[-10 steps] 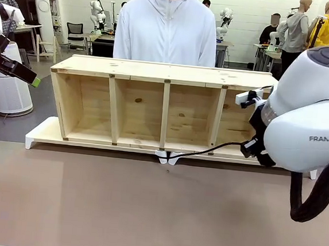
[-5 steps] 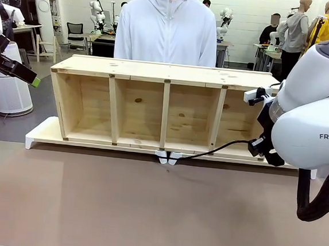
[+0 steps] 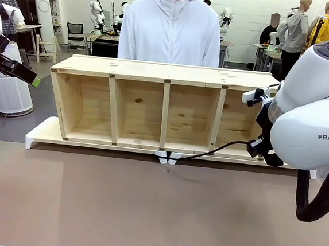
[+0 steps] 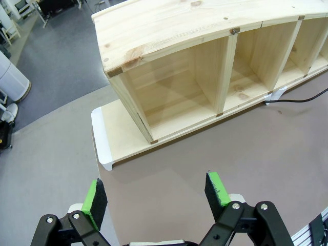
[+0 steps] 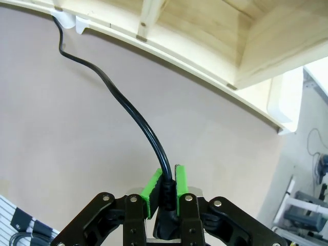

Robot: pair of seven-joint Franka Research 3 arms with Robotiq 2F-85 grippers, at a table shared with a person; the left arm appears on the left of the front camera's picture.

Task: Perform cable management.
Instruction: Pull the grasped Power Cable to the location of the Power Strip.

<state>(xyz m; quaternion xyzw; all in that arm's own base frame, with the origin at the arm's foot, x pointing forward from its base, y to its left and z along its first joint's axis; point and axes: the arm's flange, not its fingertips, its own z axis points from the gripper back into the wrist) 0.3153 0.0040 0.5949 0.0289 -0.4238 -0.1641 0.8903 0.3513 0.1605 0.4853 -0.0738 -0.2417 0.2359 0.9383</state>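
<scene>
Black cable (image 5: pixel 141 123) between right gripper (image 5: pixel 166 178) jaws

One wooden shelf (image 3: pixel 157 72) is standing on one white base board (image 3: pixel 41 130). Three upright dividers (image 3: pixel 164 114) are splitting the shelf into four open compartments (image 3: pixel 138 112). Two small white feet (image 3: pixel 162 156) are standing side by side under the front edge of the board. One black cable (image 3: pixel 214 152) is lying in front of it. Two robot arms (image 3: pixel 314 124) are showing, and so two grippers: the left gripper (image 4: pixel 156 192) and the right gripper (image 5: pixel 167 177), each one carrying two green pads (image 4: pixel 94 196). One person (image 3: pixel 169 31) is standing behind the shelf.
</scene>
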